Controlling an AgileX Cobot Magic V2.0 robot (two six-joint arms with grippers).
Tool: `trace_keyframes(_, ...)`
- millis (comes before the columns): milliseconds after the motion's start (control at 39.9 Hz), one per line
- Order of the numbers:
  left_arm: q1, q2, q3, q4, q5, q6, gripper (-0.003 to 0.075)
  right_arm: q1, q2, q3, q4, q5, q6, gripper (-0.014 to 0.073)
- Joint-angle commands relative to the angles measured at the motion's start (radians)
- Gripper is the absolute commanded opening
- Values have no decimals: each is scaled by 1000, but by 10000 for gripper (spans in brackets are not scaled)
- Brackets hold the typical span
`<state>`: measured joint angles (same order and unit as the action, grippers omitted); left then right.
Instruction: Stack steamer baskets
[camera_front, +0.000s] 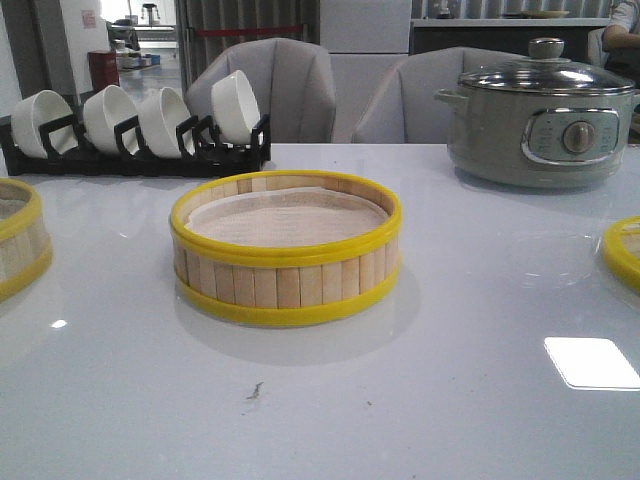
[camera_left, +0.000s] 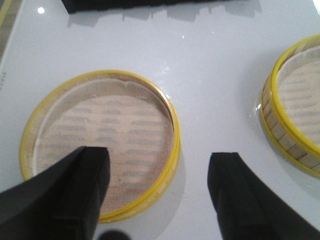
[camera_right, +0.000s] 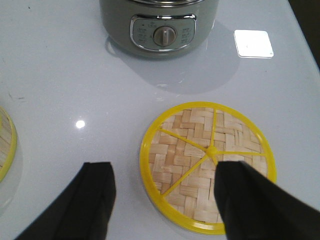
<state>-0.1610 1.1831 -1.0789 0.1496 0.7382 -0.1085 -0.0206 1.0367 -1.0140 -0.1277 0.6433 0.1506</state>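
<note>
One steamer basket (camera_front: 285, 250) with slat walls and yellow rims stands mid-table; it also shows in the left wrist view (camera_left: 295, 110) and at the edge of the right wrist view (camera_right: 5, 145). A second basket (camera_front: 20, 240) sits at the left edge. My left gripper (camera_left: 160, 195) hovers open above this basket (camera_left: 100, 145), one finger over its inside, the other beyond its rim. The woven lid (camera_front: 625, 250) lies flat at the right edge. My right gripper (camera_right: 165, 200) hovers open above the lid (camera_right: 200, 160), straddling its near rim. Neither gripper shows in the front view.
A grey electric pot (camera_front: 540, 110) with glass lid stands at the back right, just beyond the lid (camera_right: 160, 25). A black rack (camera_front: 140, 150) holding white bowls stands at the back left; its base shows in the left wrist view (camera_left: 150, 5). Chairs stand behind the table.
</note>
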Motion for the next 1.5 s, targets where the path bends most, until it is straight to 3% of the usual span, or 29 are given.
trace_keyframes(0, -7, 64, -33, -5, -81, 0, 496, -1, -11, -36, -16, -77, -3, 539)
trace_keyframes(451, -4, 502, -163, 17, -139, 0, 496, -1, -11, -36, -16, -90, -3, 539)
trace_keyframes(852, -4, 690, -241, 17, -141, -20, 484, -1, -11, -36, -16, -96, -3, 539)
trace_keyframes(927, -4, 696, -241, 12, -140, -20, 430, -1, -11, -36, -16, -105, -3, 539)
trace_keyframes(978, -4, 696, -241, 8, -135, -20, 328, -1, -11, -36, -16, -113, -3, 539)
trace_keyframes(1028, -4, 691, -241, 8, -134, -20, 155, -1, -11, -36, -16, -121, -3, 539)
trace_keyframes(1078, -4, 687, -245, 8, -134, -20, 67, -1, -11, -36, -16, -127, -3, 539)
trace_keyframes(1128, -4, 680, -253, 8, -126, -20, 115, -1, -11, -36, -16, -128, -3, 539)
trace_keyframes(1479, -81, 647, -483, 6, 26, -20, 95, -1, -11, -36, -16, -130, -3, 539)
